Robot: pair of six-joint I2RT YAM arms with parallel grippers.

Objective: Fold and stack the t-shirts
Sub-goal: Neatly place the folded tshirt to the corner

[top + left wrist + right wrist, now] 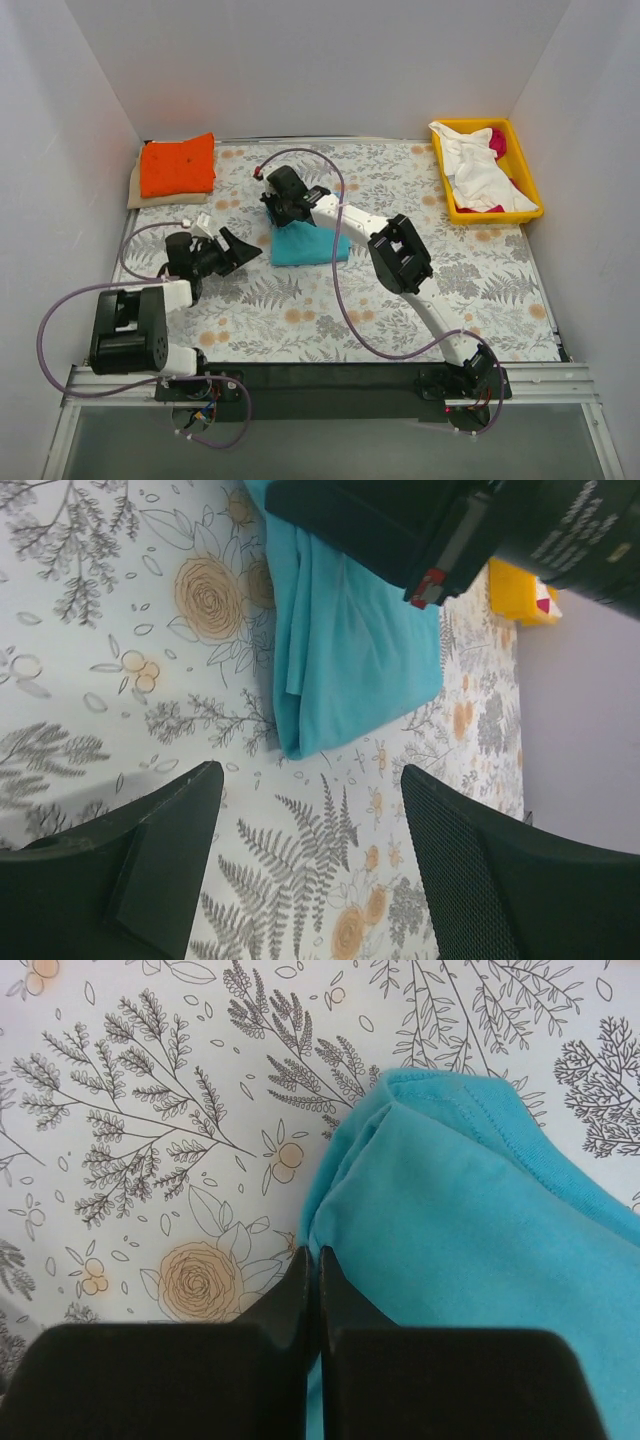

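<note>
A teal-blue t-shirt (308,246) lies folded mid-table; it also shows in the left wrist view (350,650) and the right wrist view (480,1190). My right gripper (274,210) (318,1252) is shut, its tips pinching the shirt's far left edge. My left gripper (240,250) (312,770) is open and empty, low over the cloth just left of the shirt. A folded orange t-shirt (178,165) lies at the back left. A white t-shirt (480,172) and a magenta one (497,140) lie bunched in the tray.
A yellow plastic tray (527,170) stands at the back right. The floral table cloth (300,310) covers the table. A beige cloth (134,192) peeks from under the orange shirt. White walls enclose three sides. The right arm (400,255) reaches across the middle.
</note>
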